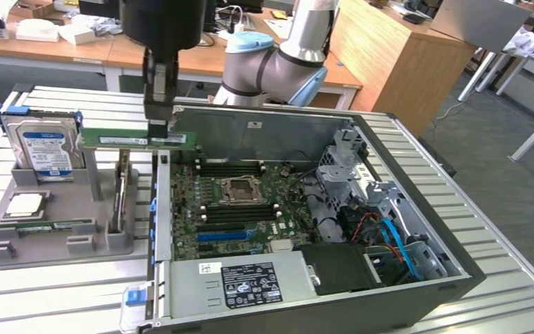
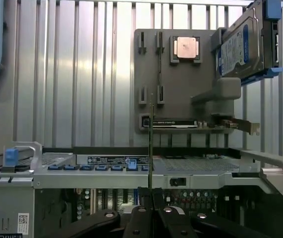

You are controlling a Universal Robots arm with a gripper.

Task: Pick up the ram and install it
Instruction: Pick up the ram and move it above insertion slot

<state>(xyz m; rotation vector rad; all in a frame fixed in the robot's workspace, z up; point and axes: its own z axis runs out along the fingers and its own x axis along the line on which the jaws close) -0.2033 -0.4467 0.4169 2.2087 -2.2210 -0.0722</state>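
The pick-up part looks done and the carry is in hand. The gripper (image 1: 160,131) is clamped on the ram (image 1: 119,140), pinching its upper edge with the fingers closed tight. The green stick hangs level above the grey holder tray (image 1: 53,240), at about ten o'clock from the CPU socket (image 1: 240,189) in the exterior view. One end reaches across the left wall of the open case (image 1: 277,132).

In the wrist view the ram (image 2: 151,144) shows edge-on as a thin line rising from the gripper (image 2: 151,197). It seems to hang clear of the case rim, though the angle makes that hard to judge.

By my judgement, installing calls for bringing the stick's long edge parallel to one of the black slots (image 1: 234,169) (they lie at twelve and six o'clock of the socket). It must also be centred over the slot before any downward press.
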